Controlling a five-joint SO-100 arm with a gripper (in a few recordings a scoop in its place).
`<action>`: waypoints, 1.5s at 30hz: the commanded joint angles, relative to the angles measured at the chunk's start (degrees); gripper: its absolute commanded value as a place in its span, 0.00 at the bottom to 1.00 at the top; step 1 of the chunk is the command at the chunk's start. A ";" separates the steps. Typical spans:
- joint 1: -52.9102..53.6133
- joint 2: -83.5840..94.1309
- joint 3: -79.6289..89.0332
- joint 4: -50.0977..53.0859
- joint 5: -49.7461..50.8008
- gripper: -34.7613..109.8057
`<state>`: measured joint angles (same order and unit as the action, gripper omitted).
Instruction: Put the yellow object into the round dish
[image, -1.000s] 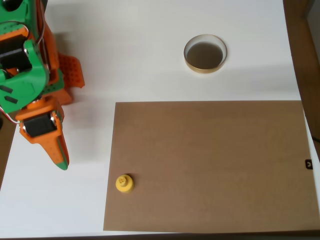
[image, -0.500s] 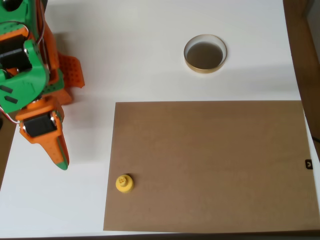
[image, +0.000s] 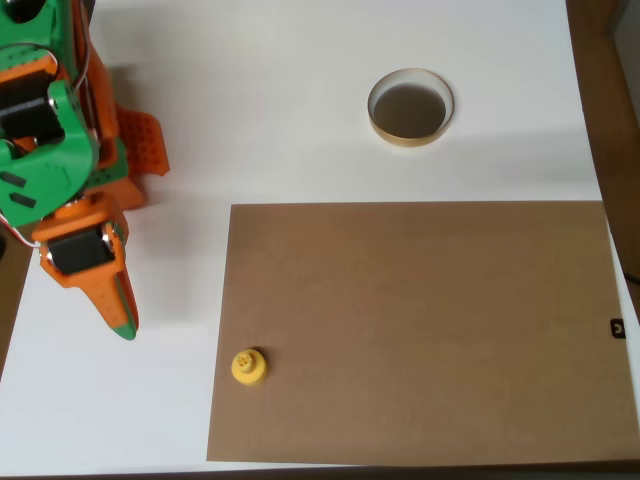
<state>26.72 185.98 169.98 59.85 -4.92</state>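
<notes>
The yellow object (image: 248, 367) stands upright on the lower left corner of a brown mat in the overhead view. The round dish (image: 411, 107), with a tan rim and dark inside, sits on the white table at the upper middle, with nothing in it. My orange and green gripper (image: 124, 322) hangs at the left side, pointing down the picture, its fingers pressed together with nothing between them. Its tip is about a hand's width left of and slightly above the yellow object.
A large brown mat (image: 420, 330) covers the lower right of the white table (image: 250, 120). The arm's orange base (image: 135, 150) stands at the upper left. A dark wooden edge (image: 610, 120) runs along the right side.
</notes>
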 joint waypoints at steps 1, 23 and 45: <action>0.35 1.14 -0.44 -1.49 -2.37 0.24; -4.04 0.53 -11.95 -2.99 1.41 0.39; -14.50 -37.00 -42.80 2.29 -0.88 0.43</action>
<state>12.39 151.08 133.33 60.56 -4.48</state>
